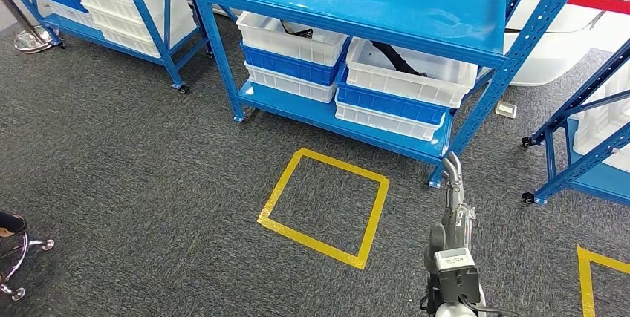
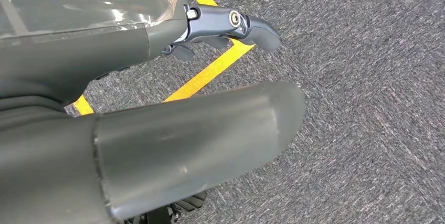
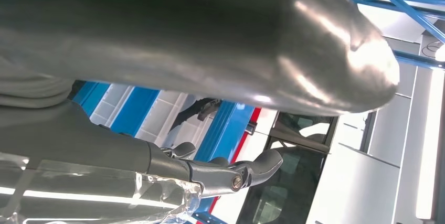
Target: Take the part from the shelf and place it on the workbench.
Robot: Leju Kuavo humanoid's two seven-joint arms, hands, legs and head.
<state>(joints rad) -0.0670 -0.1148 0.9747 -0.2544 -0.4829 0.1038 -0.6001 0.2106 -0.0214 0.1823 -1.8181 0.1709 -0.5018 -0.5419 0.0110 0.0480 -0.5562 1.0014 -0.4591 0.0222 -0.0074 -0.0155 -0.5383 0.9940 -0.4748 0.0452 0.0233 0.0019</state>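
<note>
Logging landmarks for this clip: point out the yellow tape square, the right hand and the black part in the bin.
yellow tape square (image 1: pixel 371 217), head view, right edge.
right hand (image 1: pixel 452 171), head view, fingers.
black part (image 1: pixel 394 59), head view, middle.

Right robot hand (image 3: pixel 210 129): grey thumb (image 3: pixel 220 35) and darker fingers (image 3: pixel 246 170) apart, holding nothing. Behind: blue shelf (image 3: pixel 226 129), white bins (image 3: pixel 170 114), a dark part (image 3: pixel 202 109) in one bin.
</note>
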